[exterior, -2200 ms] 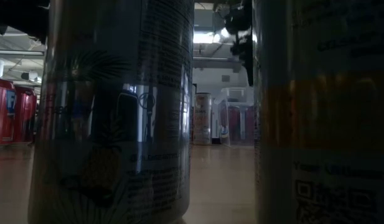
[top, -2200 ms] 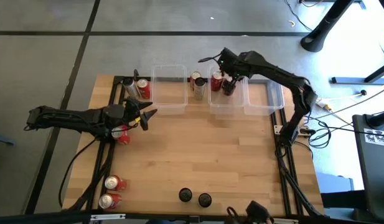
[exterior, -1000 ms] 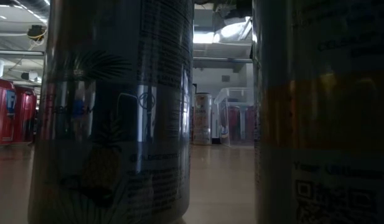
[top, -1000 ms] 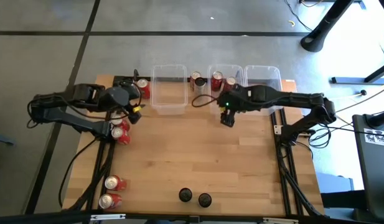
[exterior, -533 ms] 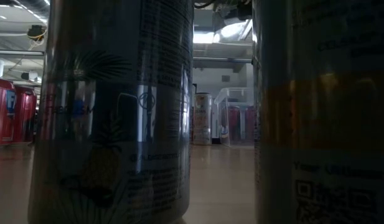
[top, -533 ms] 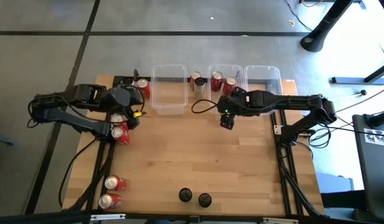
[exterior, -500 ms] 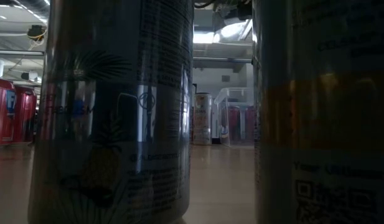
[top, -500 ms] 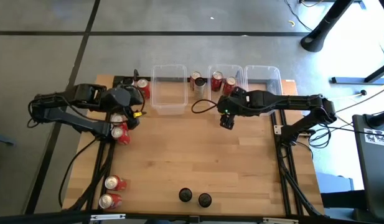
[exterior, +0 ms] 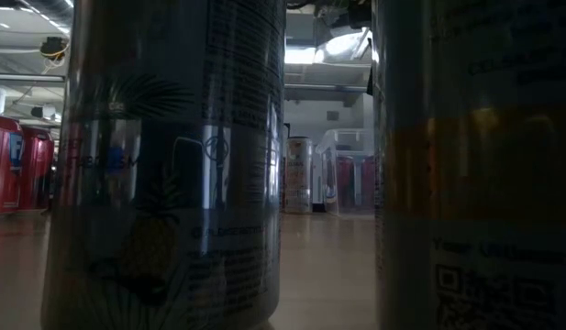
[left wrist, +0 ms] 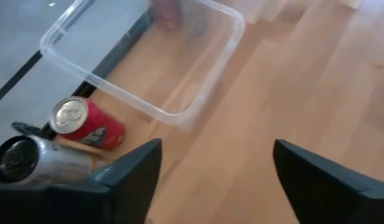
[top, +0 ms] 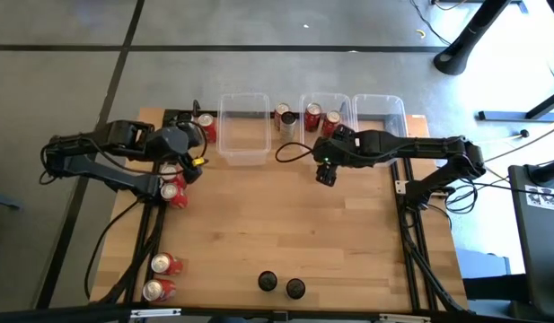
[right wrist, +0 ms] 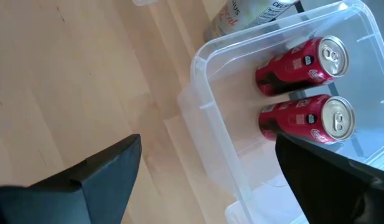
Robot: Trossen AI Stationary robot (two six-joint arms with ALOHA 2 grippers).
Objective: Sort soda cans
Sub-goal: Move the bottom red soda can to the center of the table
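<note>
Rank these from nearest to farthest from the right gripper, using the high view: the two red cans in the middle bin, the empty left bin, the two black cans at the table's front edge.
From the right gripper:
1. Two red cans in the middle bin, just behind it.
2. Empty left bin, off to its left.
3. Two black cans, at the front edge, farthest.

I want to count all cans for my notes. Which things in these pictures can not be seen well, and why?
- Low view: two dark cans close to the lens hide most of the table.
- High view: the left arm covers part of the red cans under it.
- Left wrist view: a reddish can behind the clear bin is cut off by the edge.
- Right wrist view: the silver can is cut off too.
</note>
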